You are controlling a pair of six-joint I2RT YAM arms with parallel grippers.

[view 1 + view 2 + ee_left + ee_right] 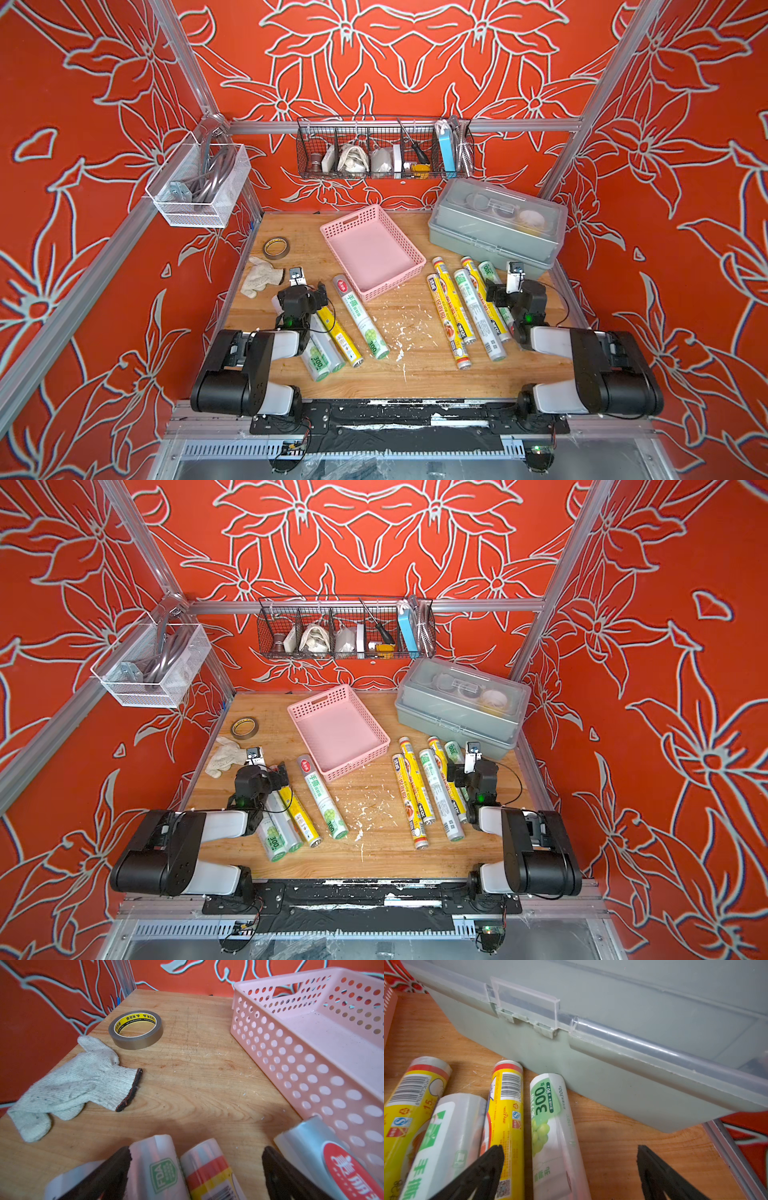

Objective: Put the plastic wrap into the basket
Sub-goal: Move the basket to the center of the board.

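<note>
The empty pink basket [374, 253] [340, 734] [311, 1043] lies at an angle at mid-table. Three plastic wrap rolls [332, 347] lie partly under my left arm, with a white-green one [360, 318] beside them. Several more rolls [457, 316] [424, 796] lie to the right of the basket. My left gripper [305, 291] [196, 1159] is open, low over the far ends of a white roll [158, 1167] and a yellow roll [207, 1169]. My right gripper [505, 286] [570, 1153] is open and straddles the grape-printed "300" roll [550, 1126], holding nothing.
A brown tape ring [276, 248] and a white glove [262, 276] lie at the far left. A grey-green lidded box [498, 232] stands right behind the right-hand rolls. A black wire basket [384, 149] and a white mesh basket [199, 187] hang on the frame. White crumbs [399, 328] dot the table.
</note>
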